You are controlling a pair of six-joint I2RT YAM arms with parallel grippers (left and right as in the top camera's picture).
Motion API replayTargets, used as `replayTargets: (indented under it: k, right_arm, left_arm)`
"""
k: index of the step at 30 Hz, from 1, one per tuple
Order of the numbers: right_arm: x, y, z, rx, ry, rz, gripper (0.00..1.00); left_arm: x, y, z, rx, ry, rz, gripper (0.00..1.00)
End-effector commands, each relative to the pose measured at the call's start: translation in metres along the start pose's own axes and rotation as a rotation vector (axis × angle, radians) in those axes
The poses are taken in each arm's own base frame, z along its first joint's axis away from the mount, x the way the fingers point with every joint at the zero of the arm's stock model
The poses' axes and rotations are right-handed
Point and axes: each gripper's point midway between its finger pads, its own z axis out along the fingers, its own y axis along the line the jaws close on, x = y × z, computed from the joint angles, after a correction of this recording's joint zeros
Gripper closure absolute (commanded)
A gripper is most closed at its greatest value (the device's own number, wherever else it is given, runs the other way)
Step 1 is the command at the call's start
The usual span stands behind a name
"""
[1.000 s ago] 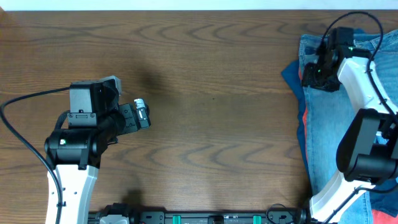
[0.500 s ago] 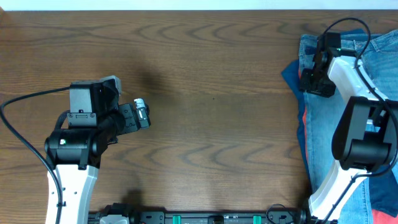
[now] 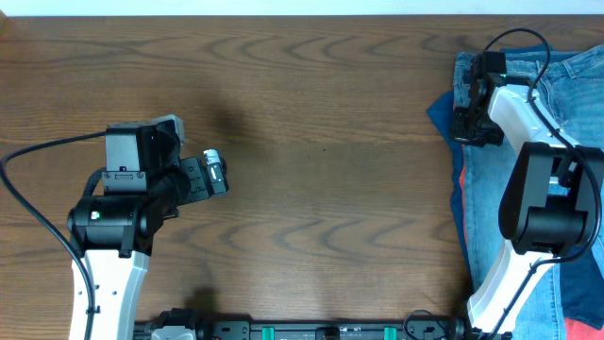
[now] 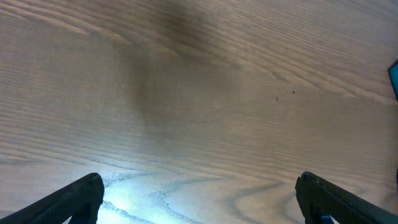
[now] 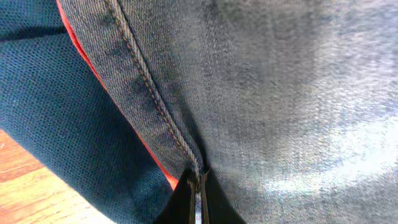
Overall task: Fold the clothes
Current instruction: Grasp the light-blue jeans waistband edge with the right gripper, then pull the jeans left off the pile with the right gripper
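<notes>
**While left sat parked, right arm took hold of the jeans' edge**

Since nothing on the left had moved over the last second, left gripper (image 3: 215, 172) hung over the bare desk (image 3: 321, 113) with its jaws spread wide and nothing between them. Its wrist view showed only wood grain.

Far right, a navy garment (image 3: 442, 109) poked out from under the pile. A red garment (image 3: 463, 179) showed as a thin strip along the same edge. The jeans (image 3: 486, 217) lay on top of both and ran off the right side of the overhead view.

Right gripper (image 3: 469, 118) had moved down in that second, onto the jeans' left edge near the top. Its wrist view showed the jaws clenched on the stitched seam there.

My read: grasp made, fold not started. The jeans lay flat at the desk's right end, well apart from the left arm.

Risks:
- Navy and red layers sat directly under the pinch and could drag along.
- The right arm itself lay across the denim.
</notes>
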Motion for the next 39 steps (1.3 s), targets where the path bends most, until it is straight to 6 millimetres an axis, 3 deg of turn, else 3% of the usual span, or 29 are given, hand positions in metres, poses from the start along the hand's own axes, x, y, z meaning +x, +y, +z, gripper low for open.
replayTargets:
  k: [1, 11, 16, 19, 23, 26, 29, 32, 34, 36, 37, 39]
  right_arm:
    - [-0.017, -0.021, -0.034, -0.001, -0.086, 0.075, 0.99]
    - [-0.039, -0.054, -0.123, -0.139, -0.294, 0.189, 0.99]
    - [-0.041, -0.055, -0.141, -0.148, -0.340, 0.188, 0.99]
    - [-0.044, -0.044, -0.144, -0.187, -0.351, 0.163, 0.99]
    - [-0.057, 0.002, -0.177, -0.385, -0.431, 0.066, 0.99]
    - [-0.066, 0.048, -0.230, -0.545, -0.529, -0.034, 0.99]
    - [-0.060, 0.101, -0.280, -0.649, -0.598, -0.157, 0.99]
    - [-0.020, 0.178, -0.317, -0.744, -0.619, -0.346, 0.99]
    - [0.027, 0.235, -0.327, -0.784, -0.600, -0.508, 0.99]
    - [0.068, 0.273, -0.325, -0.776, -0.567, -0.621, 0.98]
    - [0.093, 0.292, -0.321, -0.761, -0.544, -0.688, 0.94]
    - [0.136, 0.317, -0.309, -0.704, -0.507, -0.787, 0.61]
  left_arm:
    - [-0.007, -0.002, -0.006, 0.006, -0.026, -0.005, 0.00]
    - [-0.007, -0.002, -0.006, 0.006, -0.026, -0.005, 0.00]
    - [-0.007, -0.002, -0.006, 0.006, -0.026, -0.005, 0.00]
    - [-0.007, -0.002, -0.007, 0.007, -0.030, -0.004, 0.00]
    - [-0.015, -0.006, -0.017, 0.018, -0.065, 0.002, 0.00]
    - [-0.028, -0.013, -0.035, 0.035, -0.127, 0.013, 0.00]
    - [-0.045, -0.020, -0.060, 0.047, -0.213, 0.026, 0.00]
    - [-0.062, -0.020, -0.090, 0.015, -0.311, 0.032, 0.00]
    - [-0.070, -0.015, -0.109, -0.029, -0.374, 0.028, 0.00]
    - [-0.078, -0.008, -0.128, -0.083, -0.434, 0.019, 0.00]
    - [-0.081, -0.003, -0.138, -0.115, -0.465, 0.012, 0.01]
    - [-0.086, 0.005, -0.155, -0.171, -0.520, -0.002, 0.02]
